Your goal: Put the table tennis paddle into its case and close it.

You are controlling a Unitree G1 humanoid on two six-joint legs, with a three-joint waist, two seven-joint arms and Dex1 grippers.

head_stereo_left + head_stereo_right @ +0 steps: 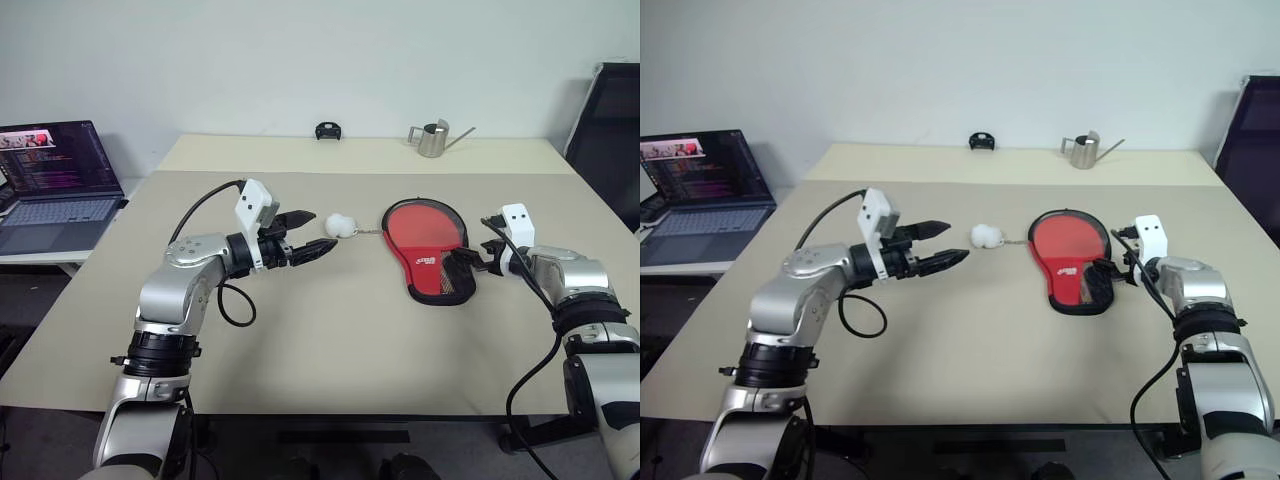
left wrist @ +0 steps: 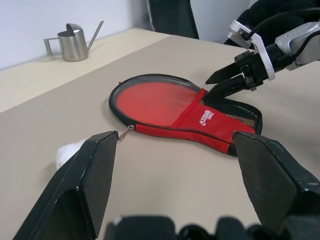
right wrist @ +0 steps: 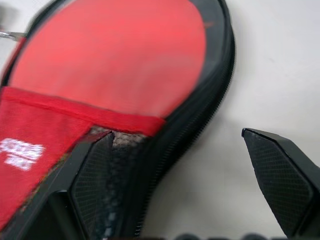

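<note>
The case (image 1: 428,250) is seen lying toward the tabletop's (image 1: 330,350) right edge, flanked by both grippers, left (image 1: 318,247) and right (image 1: 470,262), jaws apart.

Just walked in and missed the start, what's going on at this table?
A two-armed robot is packing a table tennis paddle into its case. The paddle's red face lies inside the open case on the table, with the zip not yet closed. The right gripper is open at the case's narrow end, one finger over the mesh. The left gripper is open and empty, hovering near a white fluffy ball attached to the zip pull.
</note>
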